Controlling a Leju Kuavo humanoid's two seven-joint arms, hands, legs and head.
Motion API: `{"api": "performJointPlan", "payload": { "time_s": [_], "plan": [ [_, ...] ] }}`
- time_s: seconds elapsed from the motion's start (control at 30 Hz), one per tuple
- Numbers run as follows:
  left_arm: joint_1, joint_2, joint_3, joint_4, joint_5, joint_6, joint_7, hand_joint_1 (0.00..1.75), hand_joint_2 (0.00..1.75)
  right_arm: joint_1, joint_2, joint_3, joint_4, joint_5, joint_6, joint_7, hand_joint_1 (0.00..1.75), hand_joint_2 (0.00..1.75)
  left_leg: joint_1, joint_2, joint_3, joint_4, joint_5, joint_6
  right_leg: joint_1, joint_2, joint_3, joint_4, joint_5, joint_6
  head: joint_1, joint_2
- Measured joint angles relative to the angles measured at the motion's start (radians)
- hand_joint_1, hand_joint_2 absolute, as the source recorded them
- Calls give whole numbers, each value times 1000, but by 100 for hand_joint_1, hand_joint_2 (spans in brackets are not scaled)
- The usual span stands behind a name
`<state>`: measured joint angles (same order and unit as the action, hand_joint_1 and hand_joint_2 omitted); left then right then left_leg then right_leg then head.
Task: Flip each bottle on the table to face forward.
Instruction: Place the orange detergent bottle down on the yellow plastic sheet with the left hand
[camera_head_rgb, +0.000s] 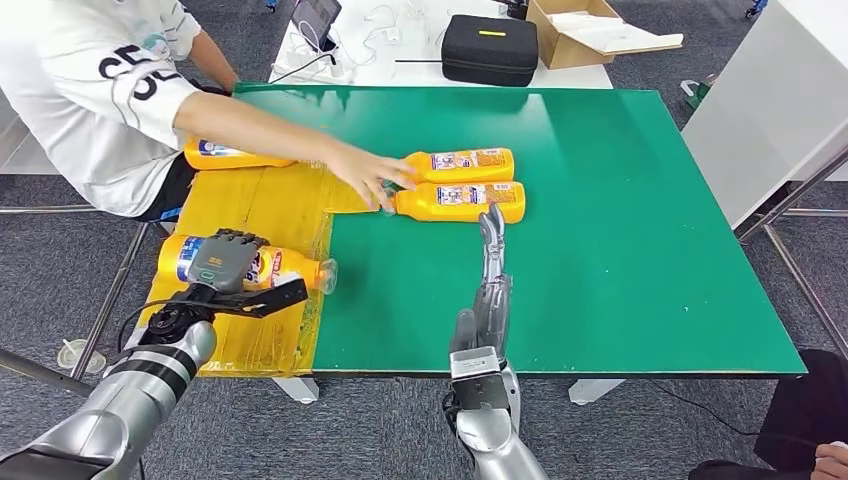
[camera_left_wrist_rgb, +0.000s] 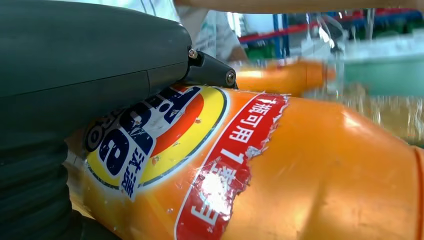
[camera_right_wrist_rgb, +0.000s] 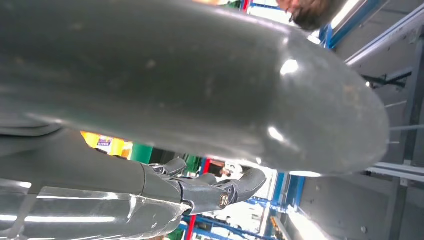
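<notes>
While a person's hand (camera_head_rgb: 368, 178) touches two bottles (camera_head_rgb: 462, 183), case (camera_head_rgb: 490, 49) behind.

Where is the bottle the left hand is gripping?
Head view: the gripped bottle lies on its side on the yellow sheet at the table's left, under the left hand, cap toward the green mat.

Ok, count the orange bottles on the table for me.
4. One bottle lies on the yellow sheet under the left hand. One lies behind the person's arm. Two lie on the green top by the person's hand: the far and near ones.
</notes>
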<state>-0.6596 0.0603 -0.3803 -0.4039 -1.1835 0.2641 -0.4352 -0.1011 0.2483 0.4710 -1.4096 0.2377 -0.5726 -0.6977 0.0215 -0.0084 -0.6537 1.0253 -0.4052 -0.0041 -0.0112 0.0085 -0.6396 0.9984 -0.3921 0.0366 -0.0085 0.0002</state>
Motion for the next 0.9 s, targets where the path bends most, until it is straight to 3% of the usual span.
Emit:
{"api": "performJointPlan", "payload": {
  "time_s": [0.27, 0.33, 0.4, 0.47, 0.53, 0.6, 0.9],
  "plan": [
    [0, 16, -12, 27, 50, -74, -44, 175, 175, 0, 1, 3, 9, 0, 21, 0, 0, 0, 0, 0, 0, 0, 0, 0, 0, 0, 1, 0, 0, 0, 0, 0],
    [-2, 18, -10, 29, 75, -112, -54, 130, 175, -1, 1, 4, 13, 0, 27, 0, 0, 0, 0, -1, 0, 0, 0, 0, 0, 0, 1, 0, 0, 0, 0, 0],
    [-3, 20, -4, 30, 106, -158, -68, 63, 175, -3, 1, 6, 19, 0, 37, 0, 0, 0, 0, -1, 0, 0, 0, 0, 0, 0, 1, 0, 0, 0, 0, 0],
    [-3, 22, 8, 31, 139, -199, -87, 21, 175, -5, 2, 8, 27, 2, 47, 0, 0, 0, 0, -1, 0, 0, 0, 0, 0, 0, 1, 0, 0, 0, 0, 0],
    [0, 23, 20, 31, 166, -231, -108, 0, 87, -8, 4, 9, 35, 3, 56, 0, 0, 0, 0, -1, 0, 0, 0, 0, 0, 0, 2, 0, 0, 0, 0, 0],
    [4, 24, 33, 31, 190, -259, -128, 0, 0, -11, 6, 11, 45, 4, 64, 0, 0, 0, 0, -1, 1, 0, 0, 0, 0, 0, 2, 0, 0, 0, 0, 0],
    [14, 24, 56, 31, 236, -331, -163, 0, 0, -25, 11, 16, 83, 6, 89, 4, 0, 0, 0, -4, 5, 0, 0, 0, 0, -3, 8, 0, -1, 0, 0, 0]
  ]
}}
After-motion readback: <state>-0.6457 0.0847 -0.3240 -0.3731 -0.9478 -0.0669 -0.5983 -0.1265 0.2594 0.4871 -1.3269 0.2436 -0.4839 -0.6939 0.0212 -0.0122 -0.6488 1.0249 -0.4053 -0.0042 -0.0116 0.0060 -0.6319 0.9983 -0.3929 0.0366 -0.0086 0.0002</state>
